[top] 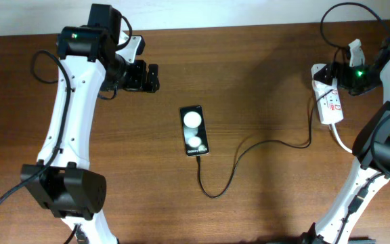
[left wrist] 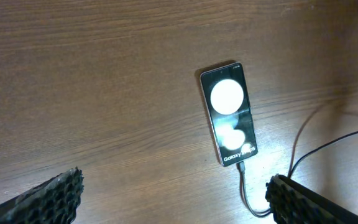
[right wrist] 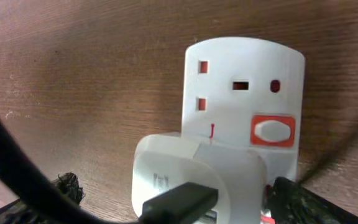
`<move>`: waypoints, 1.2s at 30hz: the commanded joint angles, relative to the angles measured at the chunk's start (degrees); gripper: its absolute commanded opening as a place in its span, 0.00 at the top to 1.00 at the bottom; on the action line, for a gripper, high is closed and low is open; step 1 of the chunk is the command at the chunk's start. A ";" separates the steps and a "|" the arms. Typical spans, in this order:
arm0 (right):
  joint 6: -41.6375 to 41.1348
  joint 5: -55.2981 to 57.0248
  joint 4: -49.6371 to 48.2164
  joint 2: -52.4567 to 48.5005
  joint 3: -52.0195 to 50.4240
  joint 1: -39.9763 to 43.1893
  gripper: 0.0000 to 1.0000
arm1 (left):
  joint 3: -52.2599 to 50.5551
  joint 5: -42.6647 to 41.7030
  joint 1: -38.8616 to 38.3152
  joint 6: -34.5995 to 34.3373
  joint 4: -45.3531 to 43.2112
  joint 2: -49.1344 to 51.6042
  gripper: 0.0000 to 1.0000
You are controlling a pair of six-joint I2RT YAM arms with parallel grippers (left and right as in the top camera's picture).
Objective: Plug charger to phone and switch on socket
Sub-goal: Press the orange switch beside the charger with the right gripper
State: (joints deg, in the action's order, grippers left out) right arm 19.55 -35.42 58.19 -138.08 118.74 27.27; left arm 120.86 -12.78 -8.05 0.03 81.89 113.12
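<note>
Two grippers spread wide, charger seated in phone

The phone (top: 194, 131) is laid flat on the table (top: 263, 81), its screen lit. The charger (top: 249, 150) is plugged into the phone's near end. From there its black cable is looped off to the phone's right, as far as the socket (top: 330, 105), where the white adapter (right wrist: 191, 174) is seated. The left gripper (top: 145, 76) is held up and left of the phone, jaws wide, nothing gripped. Far right of the phone, the right gripper (right wrist: 176, 186) is spread around the adapter; contact cannot be told
</note>
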 commanded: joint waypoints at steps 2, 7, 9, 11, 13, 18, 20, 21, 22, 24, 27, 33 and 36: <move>0.96 -1.22 2.12 -1.27 0.48 -0.59 0.01 | 0.74 0.39 -0.02 0.87 0.09 -1.60 0.01; -2.45 -1.07 4.17 -1.25 0.48 -0.52 0.01 | 0.74 0.39 -0.04 0.87 0.07 -1.60 0.01; -2.45 -1.07 4.20 -1.25 1.73 -0.52 0.01 | 0.74 0.42 -0.02 0.87 0.09 -1.60 0.01; -2.45 -1.05 4.85 -1.25 4.70 -0.52 0.01 | 0.74 0.39 -0.02 0.87 0.09 -1.60 0.01; -2.45 -1.03 6.95 -1.25 8.63 -0.52 0.01 | 0.74 0.39 -0.02 0.87 0.07 -1.60 0.01; -2.45 0.72 11.34 -1.25 10.82 -0.48 0.01 | 0.74 0.39 -0.02 0.87 0.07 -1.60 0.01; -2.45 4.48 14.99 -1.25 10.82 -0.48 0.01 | 0.74 0.42 -0.02 0.87 0.09 -1.60 0.01; -2.45 4.63 16.02 -1.25 10.82 -0.48 0.01 | 0.74 0.39 -0.02 0.87 0.09 -1.60 0.01; -2.45 4.66 16.39 -1.25 10.82 -0.48 0.01 | 0.74 0.39 -0.02 0.87 0.09 -1.60 0.01; -2.45 8.00 16.44 -1.25 10.82 -0.52 0.01 | 0.74 0.42 -0.02 0.87 0.09 -1.60 0.01; -2.03 13.60 14.86 -1.27 10.58 -0.63 0.01 | 0.74 0.42 -0.02 0.87 0.07 -1.60 0.01; -2.29 8.66 12.92 -1.27 7.96 -2.80 0.01 | 0.74 0.42 -0.02 0.87 0.09 -1.60 0.01; -2.27 8.83 11.98 -1.27 5.27 -2.80 0.01 | 0.74 0.39 -0.02 0.87 0.07 -1.60 0.01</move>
State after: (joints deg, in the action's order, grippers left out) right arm 16.95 -25.76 70.65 -139.79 125.84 24.75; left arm 120.86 -12.80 -8.05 0.03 81.91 113.12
